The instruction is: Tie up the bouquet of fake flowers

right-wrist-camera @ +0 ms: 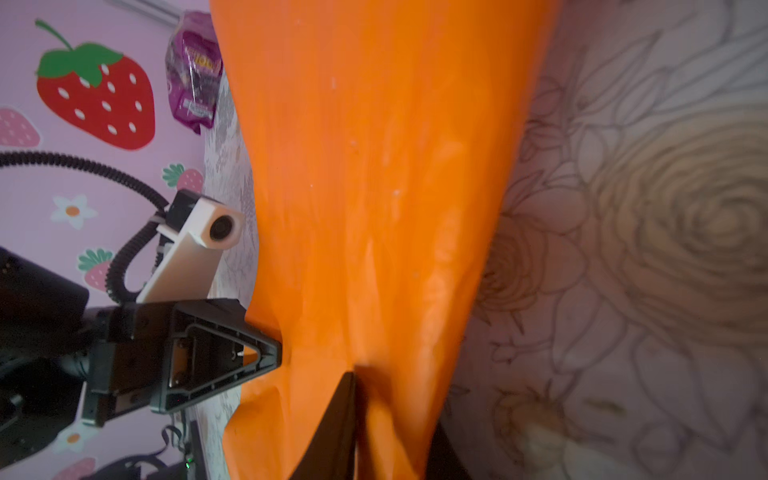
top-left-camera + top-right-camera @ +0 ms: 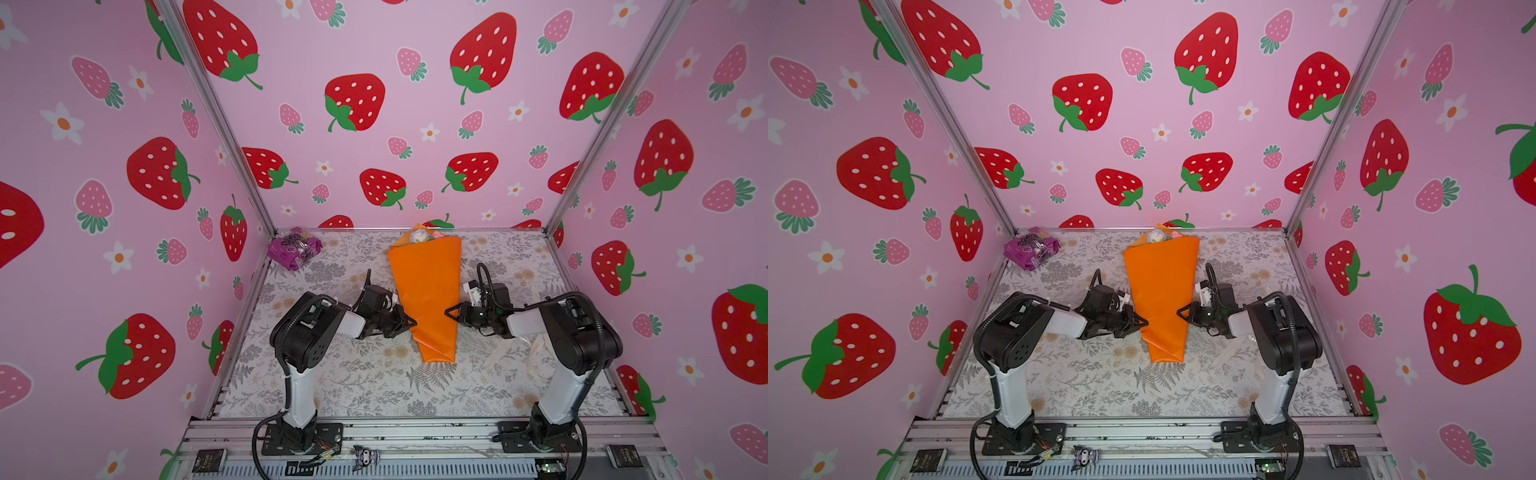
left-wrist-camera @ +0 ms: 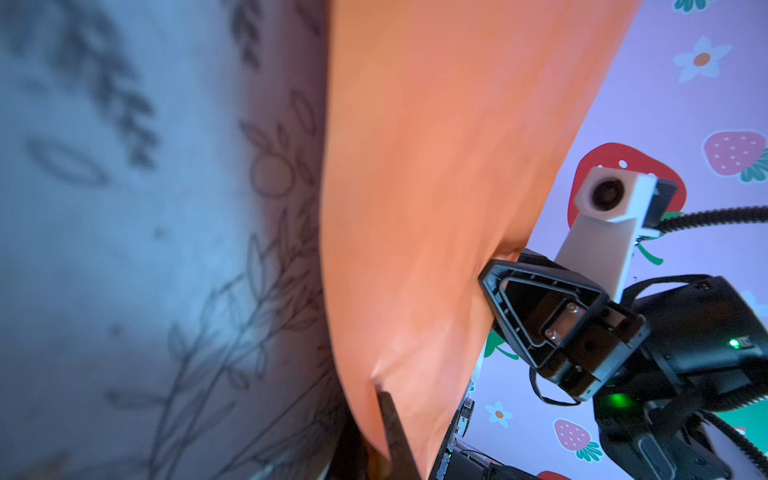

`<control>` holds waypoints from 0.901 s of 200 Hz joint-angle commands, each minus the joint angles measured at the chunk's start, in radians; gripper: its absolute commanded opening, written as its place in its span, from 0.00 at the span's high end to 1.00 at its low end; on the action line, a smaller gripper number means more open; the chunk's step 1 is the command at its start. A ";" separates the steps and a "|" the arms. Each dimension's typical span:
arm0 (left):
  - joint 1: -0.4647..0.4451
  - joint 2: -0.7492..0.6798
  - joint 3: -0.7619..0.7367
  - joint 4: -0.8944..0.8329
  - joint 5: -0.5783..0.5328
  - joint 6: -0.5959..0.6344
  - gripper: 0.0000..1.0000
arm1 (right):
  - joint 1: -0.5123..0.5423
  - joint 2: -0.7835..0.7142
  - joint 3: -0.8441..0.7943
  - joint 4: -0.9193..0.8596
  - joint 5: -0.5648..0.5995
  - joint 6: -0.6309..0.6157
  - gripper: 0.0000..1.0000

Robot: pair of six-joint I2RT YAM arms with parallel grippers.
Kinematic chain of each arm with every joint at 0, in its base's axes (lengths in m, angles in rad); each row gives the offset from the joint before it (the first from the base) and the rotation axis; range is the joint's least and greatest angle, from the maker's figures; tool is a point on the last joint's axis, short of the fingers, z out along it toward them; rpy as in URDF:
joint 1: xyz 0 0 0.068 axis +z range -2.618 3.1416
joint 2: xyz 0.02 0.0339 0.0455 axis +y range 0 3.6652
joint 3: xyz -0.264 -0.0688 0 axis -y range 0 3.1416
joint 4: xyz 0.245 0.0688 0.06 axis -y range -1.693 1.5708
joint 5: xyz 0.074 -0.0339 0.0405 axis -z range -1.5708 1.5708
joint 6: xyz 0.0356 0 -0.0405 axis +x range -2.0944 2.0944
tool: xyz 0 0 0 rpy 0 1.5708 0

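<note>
Top views: bouquet of fake flowers (image 2: 426,270) lies mid-table, wide end toward the back wall, narrow end toward the arm bases. Orange wrapping paper (image 2: 430,316) forms a cone; white and pink rose heads (image 2: 423,236) peek out of its open mouth, stems hidden inside. Left gripper (image 2: 409,322) is at the cone's left edge and right gripper (image 2: 449,311) at its right edge, both low on the cone, tips pressed together and touching the paper; same in both top views (image 2: 1144,323) (image 2: 1180,312). Crinkly purple packet (image 2: 294,248) sits in the back left corner, well apart from the bouquet. Table has a grey and tan floral cloth (image 2: 374,386); a pale ribbon-like strip (image 2: 535,357) lies by the right arm, too faint to name. Pink strawberry-print walls (image 2: 374,104) on three sides, aluminium rails (image 2: 415,432) in front under both arm bases. Left wrist view: paper (image 3: 415,187) fills the middle and puckers where this arm's dark finger (image 3: 390,419) pinches its edge; across it the right gripper (image 3: 490,270) nips the far edge, with the paper creased at its tip. Blurry cloth (image 3: 124,249) beside it. Right wrist view: a paper fold (image 1: 374,166) is caught beside this arm's finger (image 1: 340,415), jaws narrow on it; left gripper (image 1: 276,353) bites the opposite edge, and the purple packet (image 1: 193,70) lies beyond.
</note>
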 commanded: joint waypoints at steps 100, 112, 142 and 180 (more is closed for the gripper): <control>0.085 0.209 0.273 -0.143 -0.004 0.009 0.91 | -0.059 0.281 0.297 -0.089 -0.009 -0.034 0.87; 0.087 0.219 0.289 -0.149 -0.003 0.008 0.91 | -0.059 0.291 0.310 -0.095 -0.006 -0.036 0.87; 0.091 0.241 0.320 -0.157 -0.002 0.002 0.91 | -0.060 0.308 0.348 -0.108 0.001 -0.029 0.87; 0.103 0.254 0.367 -0.182 -0.012 0.004 0.92 | -0.060 0.332 0.398 -0.118 -0.016 -0.012 0.86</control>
